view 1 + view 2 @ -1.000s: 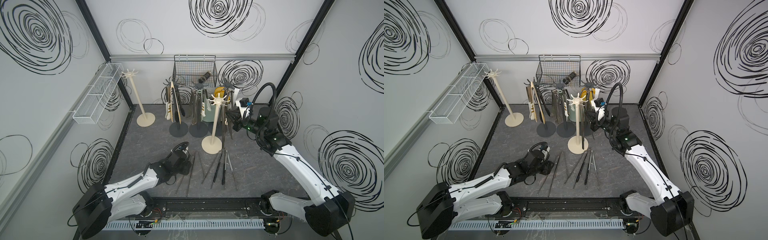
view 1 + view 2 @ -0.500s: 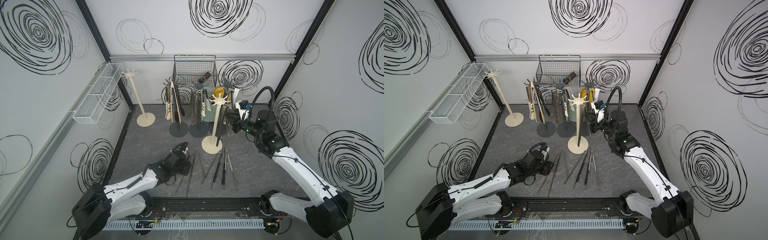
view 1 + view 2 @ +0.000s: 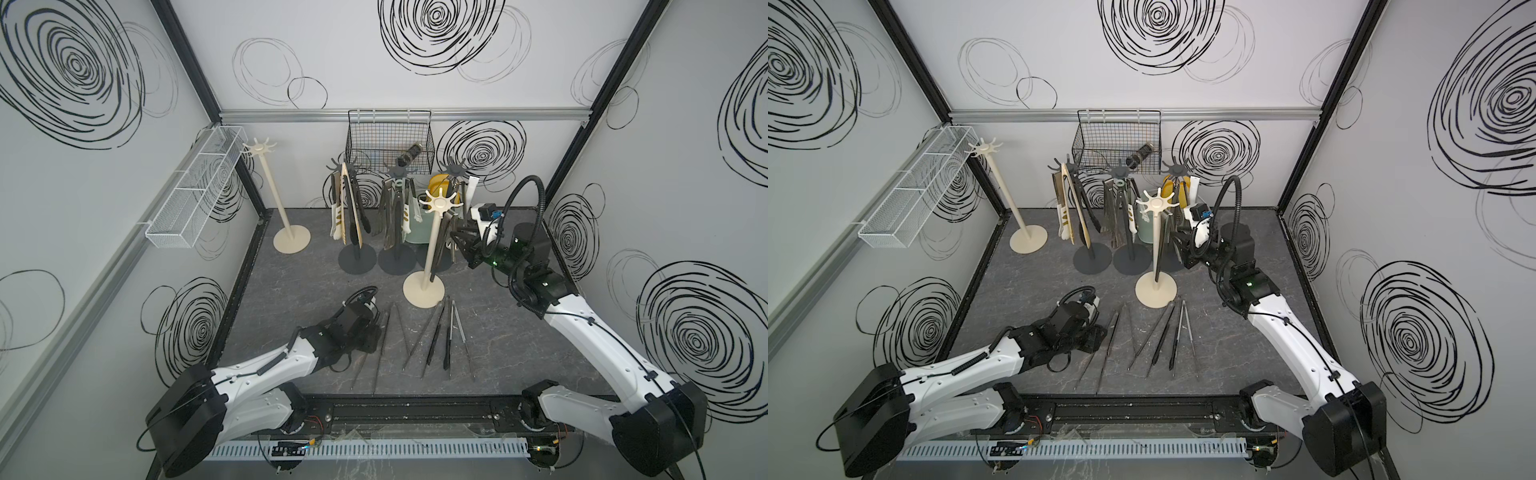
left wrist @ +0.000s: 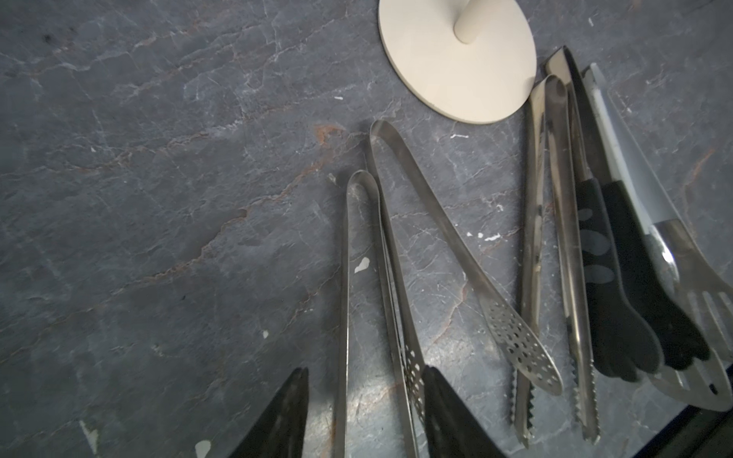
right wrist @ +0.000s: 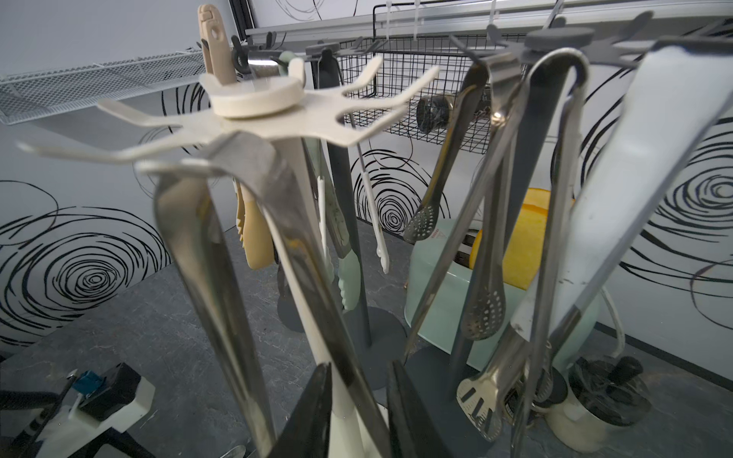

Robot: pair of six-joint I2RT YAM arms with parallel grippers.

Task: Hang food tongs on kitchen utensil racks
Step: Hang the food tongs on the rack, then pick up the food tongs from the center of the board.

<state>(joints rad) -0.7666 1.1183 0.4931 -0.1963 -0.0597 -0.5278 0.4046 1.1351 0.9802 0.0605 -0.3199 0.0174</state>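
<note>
Steel tongs (image 5: 222,238) hang by their bend from a hook of the near cream rack (image 3: 430,249), whose star top (image 5: 254,99) shows close in the right wrist view. My right gripper (image 5: 360,363) is open, its jaws loosely either side of one hanging arm, beside the pole (image 3: 1156,249). Several more tongs (image 3: 436,336) lie on the slate floor in front of that rack. My left gripper (image 4: 367,368) is low over the leftmost pair (image 4: 373,257), open, with both arms between its fingers. Three dark grey racks (image 3: 357,249) behind carry many tongs. A second cream rack (image 3: 286,208) at back left is bare.
A black wire basket (image 3: 388,141) holding a dark jar hangs on the back wall. A white mesh basket (image 3: 195,187) runs along the left wall. A mint container (image 5: 456,285) with something yellow stands behind the grey racks, a small jar (image 5: 607,392) beside it.
My right gripper's jaws have opened off the steel tongs, which now hang on the cream rack, and the arm has sunk a little. The left arm has not moved.
</note>
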